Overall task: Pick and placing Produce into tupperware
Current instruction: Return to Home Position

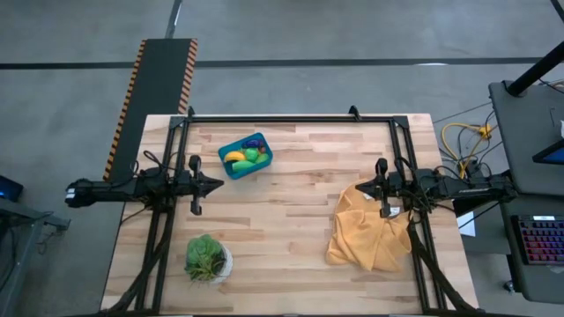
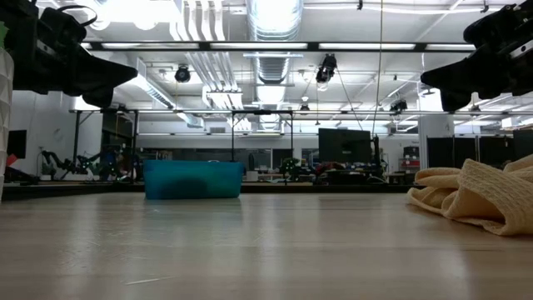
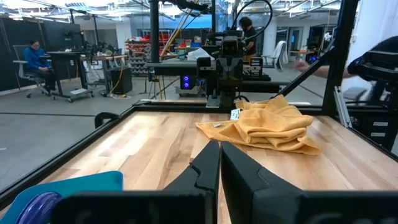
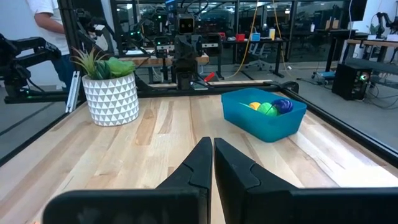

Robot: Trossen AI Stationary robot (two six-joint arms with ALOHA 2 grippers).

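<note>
Seen from above, the tupperware [image 4: 264, 127] sits on the table [image 1: 291, 264] at about eleven o'clock from its centre, holding the yellow banana [image 1: 233, 158], green pieces [image 1: 254, 156] and purple eggplant [image 1: 255, 141]. The left gripper [image 1: 216, 184] hovers just at the tub's seven o'clock, at nine o'clock on the table, fingers pressed together on nothing. The right gripper [image 1: 357, 187] hangs at three o'clock, likewise clenched and empty, over the edge of the mustard cloth [image 1: 370, 233]; the potted plant [image 1: 207, 258] stands at eight o'clock.
</note>
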